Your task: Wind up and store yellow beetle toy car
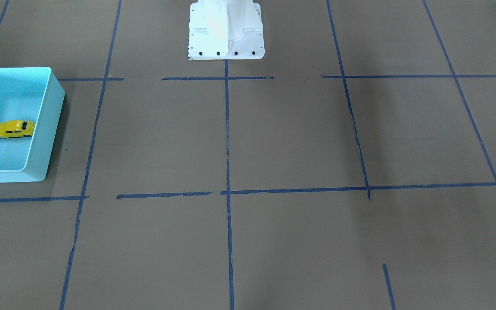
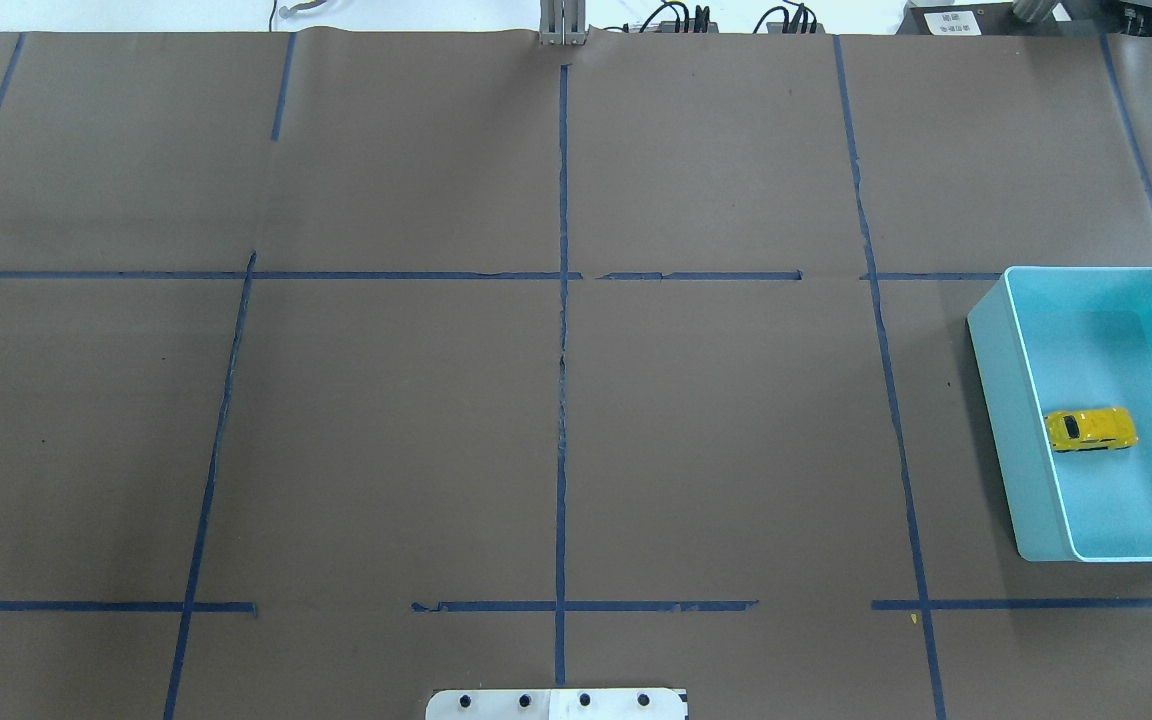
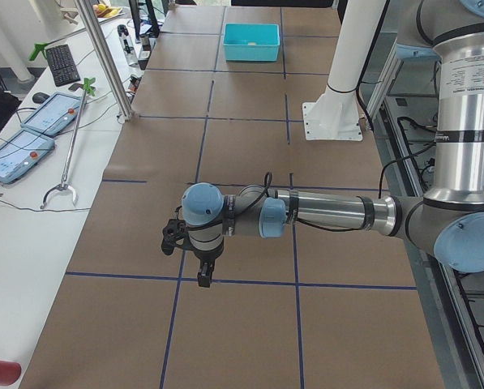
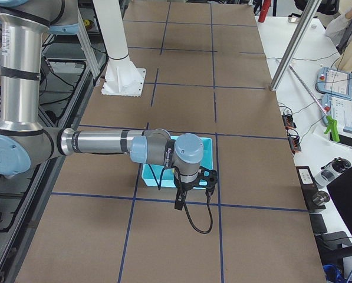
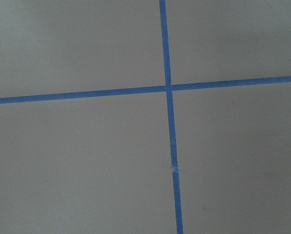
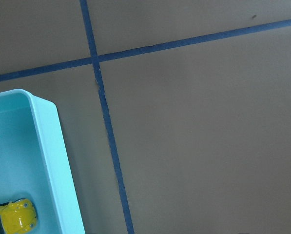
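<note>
The yellow beetle toy car (image 1: 14, 129) lies inside the turquoise bin (image 1: 52, 116), near the bin's wall. It also shows in the overhead view (image 2: 1091, 429) and at the bottom left corner of the right wrist view (image 6: 13, 222). Neither gripper shows in the front or overhead views. My left gripper (image 3: 201, 274) hangs over the bare table far from the bin, and I cannot tell if it is open. My right gripper (image 4: 180, 202) hangs just beside the bin (image 4: 206, 146), outside it, and I cannot tell its state either.
Brown paper with blue tape lines (image 2: 562, 350) covers the table. A white post stands at the table's middle edge. A side bench with tablets (image 3: 31, 134) and a metal post (image 3: 104, 57) runs along the far side.
</note>
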Controlling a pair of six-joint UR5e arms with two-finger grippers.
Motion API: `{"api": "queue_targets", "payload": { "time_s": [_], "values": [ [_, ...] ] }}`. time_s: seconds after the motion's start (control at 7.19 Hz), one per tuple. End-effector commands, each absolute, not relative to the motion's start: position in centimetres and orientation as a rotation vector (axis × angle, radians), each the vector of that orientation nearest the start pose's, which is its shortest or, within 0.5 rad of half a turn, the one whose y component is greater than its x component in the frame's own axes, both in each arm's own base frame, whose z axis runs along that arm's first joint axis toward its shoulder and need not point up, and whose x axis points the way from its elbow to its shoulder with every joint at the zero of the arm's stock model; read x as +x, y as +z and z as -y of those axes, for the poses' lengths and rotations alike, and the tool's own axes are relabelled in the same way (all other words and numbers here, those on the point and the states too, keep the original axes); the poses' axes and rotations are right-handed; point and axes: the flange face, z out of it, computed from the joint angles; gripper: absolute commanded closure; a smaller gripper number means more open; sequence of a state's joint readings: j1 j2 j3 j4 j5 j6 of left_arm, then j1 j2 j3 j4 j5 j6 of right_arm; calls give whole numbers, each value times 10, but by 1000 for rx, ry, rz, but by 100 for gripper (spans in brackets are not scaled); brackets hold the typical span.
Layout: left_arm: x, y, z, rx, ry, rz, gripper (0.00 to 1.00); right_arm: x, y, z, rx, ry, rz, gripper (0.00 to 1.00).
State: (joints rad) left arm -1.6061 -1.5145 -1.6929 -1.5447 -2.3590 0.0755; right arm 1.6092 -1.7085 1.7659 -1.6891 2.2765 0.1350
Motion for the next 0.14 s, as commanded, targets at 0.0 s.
{"api": "queue_targets", "payload": {
  "time_s": [0.0],
  "values": [
    [-79, 626, 468, 85, 56, -783, 0, 85, 642, 425, -91, 187, 703, 0]
  ]
}}
